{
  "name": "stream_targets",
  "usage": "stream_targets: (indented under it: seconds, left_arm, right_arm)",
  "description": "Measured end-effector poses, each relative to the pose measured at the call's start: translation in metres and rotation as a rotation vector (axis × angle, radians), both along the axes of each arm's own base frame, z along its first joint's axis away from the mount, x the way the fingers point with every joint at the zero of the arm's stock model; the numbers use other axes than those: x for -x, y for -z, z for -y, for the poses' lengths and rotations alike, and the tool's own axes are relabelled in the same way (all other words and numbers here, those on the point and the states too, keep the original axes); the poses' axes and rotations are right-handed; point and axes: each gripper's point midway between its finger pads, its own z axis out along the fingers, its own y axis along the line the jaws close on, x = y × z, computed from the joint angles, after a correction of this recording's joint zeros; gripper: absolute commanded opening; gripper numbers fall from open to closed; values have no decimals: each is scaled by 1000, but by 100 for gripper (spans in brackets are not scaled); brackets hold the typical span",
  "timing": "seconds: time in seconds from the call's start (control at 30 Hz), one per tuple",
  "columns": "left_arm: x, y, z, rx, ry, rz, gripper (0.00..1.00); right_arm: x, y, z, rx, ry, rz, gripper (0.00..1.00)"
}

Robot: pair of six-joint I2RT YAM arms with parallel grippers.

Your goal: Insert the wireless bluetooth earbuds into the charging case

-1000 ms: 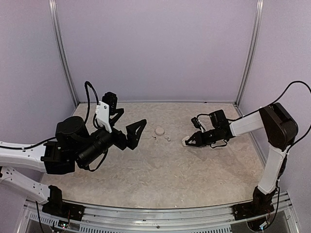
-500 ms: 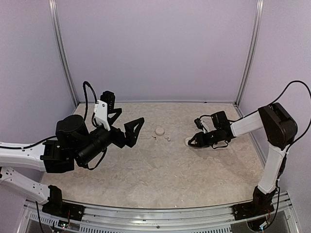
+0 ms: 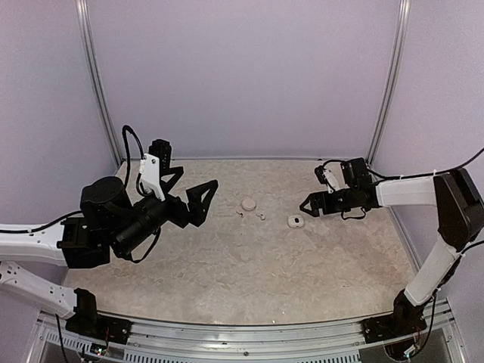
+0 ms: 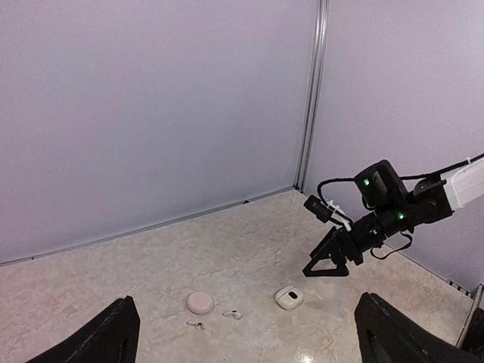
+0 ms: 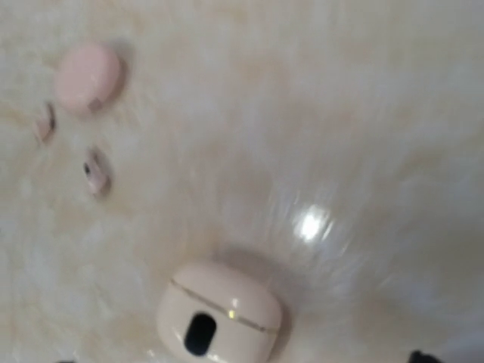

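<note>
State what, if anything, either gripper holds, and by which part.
Nothing is held. The left gripper is open in the air; the right gripper is open, apart from the charging case.

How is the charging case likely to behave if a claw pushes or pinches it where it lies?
The charging case looks smooth, glossy and rounded, so a pinch may well slip off it. It seems small and plastic, probably light, so a nudge would likely slide it across the shiny table rather than tip it, since it sits low.
</note>
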Motion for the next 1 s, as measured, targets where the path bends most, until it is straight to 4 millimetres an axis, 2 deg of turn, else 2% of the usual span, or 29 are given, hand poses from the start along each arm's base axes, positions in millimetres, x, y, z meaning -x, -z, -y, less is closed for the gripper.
stream_targets:
  seconds: [0.13,0.2,0.33,0.47,0.57,0.6,0.67,0.73,0.83,1.0]
  left_arm:
    - [-3,-1,-3,7,-12,-3,99]
    - [-6,0,-6,15,-21,-11,99]
    - [-13,1,-12,45,-52,-33,99]
    - [-20,3,-19,66,-79,-46,99]
    - [-23,4,-23,70,-95,-53,99]
    - [-24,5,-23,70,-98,-56,99]
    - [-25,6,-24,67,-104,-60,99]
    - [-26,8,-24,63,-106,-63,99]
    - [-27,10,-25,55,-110,-69,99]
    - [-28,13,-26,44,-114,-74,99]
  right_arm:
    - [-12,-56,9,42,19,171,99]
    - [-20,-92,12,58,21,279,100]
    - [-28,-156,2,6,-20,469,99]
    - [-39,-188,-18,-71,-101,550,99]
    - [-71,-203,-45,-120,-179,560,99]
    - [-84,-203,-58,-128,-213,565,99]
    - [-99,-190,-72,-124,-250,546,93]
    - [-107,-163,-88,-106,-290,489,88]
    - [-114,-112,-114,-58,-345,384,86]
    - [-100,-32,-147,56,-423,244,83]
